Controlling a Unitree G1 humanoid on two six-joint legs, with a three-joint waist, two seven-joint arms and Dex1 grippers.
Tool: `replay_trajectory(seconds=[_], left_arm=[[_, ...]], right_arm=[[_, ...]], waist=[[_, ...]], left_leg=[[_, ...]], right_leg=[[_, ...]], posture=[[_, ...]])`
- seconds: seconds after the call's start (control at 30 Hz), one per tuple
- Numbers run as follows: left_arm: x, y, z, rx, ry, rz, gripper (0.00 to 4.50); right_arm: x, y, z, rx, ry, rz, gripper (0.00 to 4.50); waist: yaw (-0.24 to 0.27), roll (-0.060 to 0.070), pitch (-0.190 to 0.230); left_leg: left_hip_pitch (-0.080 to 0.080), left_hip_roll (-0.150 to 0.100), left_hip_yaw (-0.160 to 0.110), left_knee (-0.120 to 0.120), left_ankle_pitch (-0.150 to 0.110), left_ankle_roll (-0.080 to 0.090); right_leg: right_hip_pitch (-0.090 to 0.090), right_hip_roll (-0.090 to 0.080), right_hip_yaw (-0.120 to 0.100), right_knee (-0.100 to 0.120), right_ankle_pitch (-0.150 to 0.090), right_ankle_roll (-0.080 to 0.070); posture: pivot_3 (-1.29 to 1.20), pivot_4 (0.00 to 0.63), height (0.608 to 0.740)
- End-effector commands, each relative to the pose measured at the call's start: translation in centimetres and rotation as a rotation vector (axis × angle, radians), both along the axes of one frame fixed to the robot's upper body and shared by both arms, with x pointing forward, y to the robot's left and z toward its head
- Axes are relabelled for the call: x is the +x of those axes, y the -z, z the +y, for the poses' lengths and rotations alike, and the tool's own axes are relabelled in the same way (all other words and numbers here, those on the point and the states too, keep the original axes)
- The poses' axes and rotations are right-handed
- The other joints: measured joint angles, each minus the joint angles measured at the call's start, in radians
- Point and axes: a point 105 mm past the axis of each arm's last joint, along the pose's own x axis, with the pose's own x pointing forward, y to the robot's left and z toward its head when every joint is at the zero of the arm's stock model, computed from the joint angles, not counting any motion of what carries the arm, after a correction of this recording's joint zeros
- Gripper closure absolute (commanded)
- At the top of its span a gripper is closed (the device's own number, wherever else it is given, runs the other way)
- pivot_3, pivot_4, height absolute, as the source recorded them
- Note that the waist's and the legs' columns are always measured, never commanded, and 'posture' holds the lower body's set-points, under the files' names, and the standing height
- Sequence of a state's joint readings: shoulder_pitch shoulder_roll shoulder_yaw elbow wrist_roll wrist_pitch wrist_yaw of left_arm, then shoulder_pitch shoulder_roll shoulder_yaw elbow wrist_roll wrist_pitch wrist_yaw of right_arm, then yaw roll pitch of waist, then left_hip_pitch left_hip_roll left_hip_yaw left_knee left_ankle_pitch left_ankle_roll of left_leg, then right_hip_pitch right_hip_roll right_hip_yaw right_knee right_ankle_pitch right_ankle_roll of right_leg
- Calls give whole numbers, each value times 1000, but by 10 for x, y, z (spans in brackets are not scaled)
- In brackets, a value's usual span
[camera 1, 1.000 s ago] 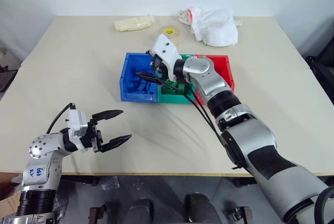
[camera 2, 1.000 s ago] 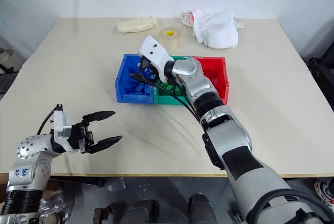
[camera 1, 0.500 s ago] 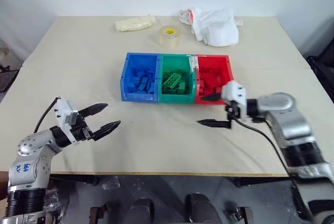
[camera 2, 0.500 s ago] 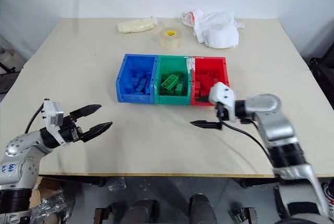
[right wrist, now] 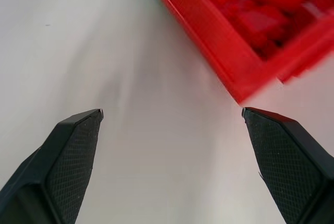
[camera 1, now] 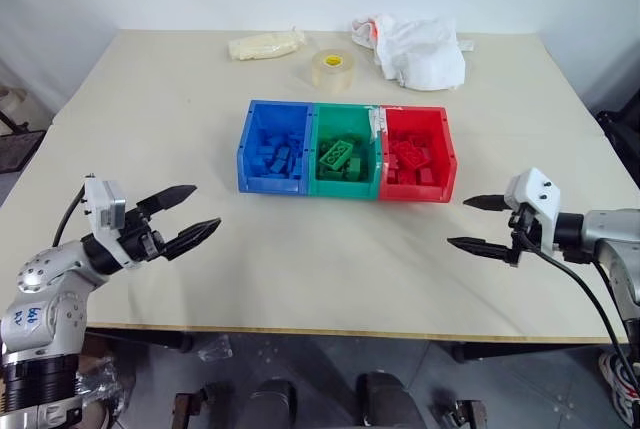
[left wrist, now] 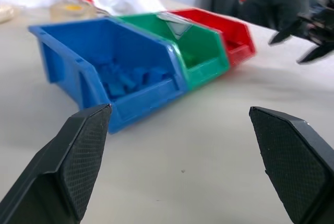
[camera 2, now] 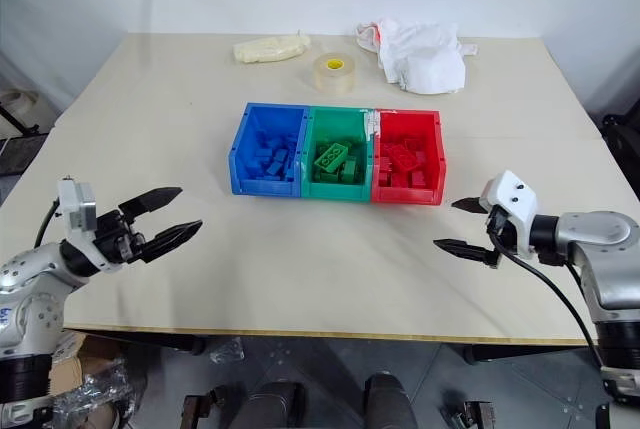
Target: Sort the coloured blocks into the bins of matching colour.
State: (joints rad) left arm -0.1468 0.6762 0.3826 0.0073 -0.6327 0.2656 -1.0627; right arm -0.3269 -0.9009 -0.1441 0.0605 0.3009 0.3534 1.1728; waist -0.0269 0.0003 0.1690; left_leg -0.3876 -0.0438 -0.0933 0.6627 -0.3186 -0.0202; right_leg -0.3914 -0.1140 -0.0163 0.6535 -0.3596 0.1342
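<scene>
Bins of blue (camera 1: 272, 145), green (camera 1: 345, 149) and red (camera 1: 418, 152) plastic, open-topped and joined in one row, sit near the middle of the pale beige surface (camera 1: 150, 119). Small bright blue studded toy bricks (camera 1: 277, 157) lie heaped inside the blue bin, at the row's left end; green bricks (camera 1: 338, 156) fill the middle bin and red bricks (camera 1: 408, 157) the right one. From the left wrist view the blue pieces (left wrist: 125, 78) blur together, so their count is hard to make out.

On the near left, the left claw (camera 1: 183, 217) hovers over bare surface well apart from the bins, its two black fingers spread wide and holding nothing. On the near right, the right claw (camera 1: 480, 223) hangs just off the red bin's near right corner, pointing inward, its fingers likewise wide apart and empty; the right wrist view shows that red corner (right wrist: 229, 72) beyond its right fingertip.

Along the far edge lie a cream-coloured soft bundle (camera 1: 265, 45), a roll of clear tape (camera 1: 332, 68) and a crumpled white cloth with red trim (camera 1: 420, 49).
</scene>
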Motion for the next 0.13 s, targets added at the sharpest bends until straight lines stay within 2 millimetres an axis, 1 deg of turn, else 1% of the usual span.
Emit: replay_trajectory(seconds=[0.03, 0.1, 0.13], left_arm=[[-7, -12, 4, 19, 17, -68, 0], [-7, -15, 9, 42, 2, -78, 0], [-1, -8, 14, 87, -45, -34, 0]], right_arm=[[-2, -15, -5, -1, 17, -48, 29], [-3, -15, -6, 0, 27, -51, 29], [-3, -16, -7, 5, 35, -57, 29]], waist=[[2, 0, 0], [3, 0, 0], [3, 0, 0]], left_leg=[[0, 0, 0, 0, 0, 0], [0, 0, 0, 1, 0, 0], [0, 0, 0, 1, 0, 0]], right_leg=[[0, 0, 0, 0, 0, 0], [1, 0, 0, 0, 0, 0], [1, 0, 0, 0, 0, 0]], posture=[[0, 150, 740], [0, 150, 740], [0, 150, 740]])
